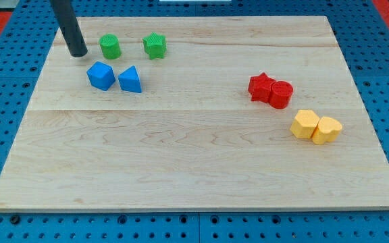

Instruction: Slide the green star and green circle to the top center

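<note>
While the green circle (pixel 110 46) and the green star (pixel 154 45) lie in the upper left of the frame, near the table's (pixel 194 169) far edge, the top centre beyond them to the view's right is seen to be bare. In the single camera view, the tool is seen as a plain dark rod with nothing to open or shut and nothing held; its lower end, my tip (pixel 78 53), is set down just to the view's left of the green circle, with a narrow gap between, so no contact is shown. The star is placed to the circle's right, apart from it and roughly level with it.

Just below the green pair, a blue block (pixel 100 75) of blocky form and a blue triangular block (pixel 130 79) are set side by side, close under the circle. Towards the right of the frame, a red star (pixel 261 87) is pressed against a red cylinder (pixel 281 94), and lower right a yellow pair (pixel 315 126) is found touching.

It is judged that a push towards the view's right is in hand. It would be done well if the circle were struck on the middle of its left face, so that it is driven straight into the star and both are carried along together. A line kept slightly high would be advised, lest the blue blocks be clipped or the circle be rolled off around the star.
</note>
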Tool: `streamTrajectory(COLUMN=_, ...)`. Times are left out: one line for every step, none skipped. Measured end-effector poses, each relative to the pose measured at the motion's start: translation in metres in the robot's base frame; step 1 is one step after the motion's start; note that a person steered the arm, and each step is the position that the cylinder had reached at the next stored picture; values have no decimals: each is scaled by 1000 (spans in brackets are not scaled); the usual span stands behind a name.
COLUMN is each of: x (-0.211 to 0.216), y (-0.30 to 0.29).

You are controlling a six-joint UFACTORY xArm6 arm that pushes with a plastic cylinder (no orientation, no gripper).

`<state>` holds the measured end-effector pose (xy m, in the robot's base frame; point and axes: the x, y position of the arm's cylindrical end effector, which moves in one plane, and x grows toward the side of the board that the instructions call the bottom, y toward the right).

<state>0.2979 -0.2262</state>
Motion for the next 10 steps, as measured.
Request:
streamTrajectory(x=-4, y=11)
streamTrajectory(x=-4, y=35)
streamTrajectory(x=-4, y=60)
streamTrajectory(x=-4, y=83)
streamTrajectory(x=-4, y=102)
streamTrajectory(x=-4, y=117)
streamTrajectory(x=-4, y=135)
streamTrajectory(x=-4, y=156)
streamTrajectory(x=-4, y=178)
streamTrajectory(x=15, y=181)
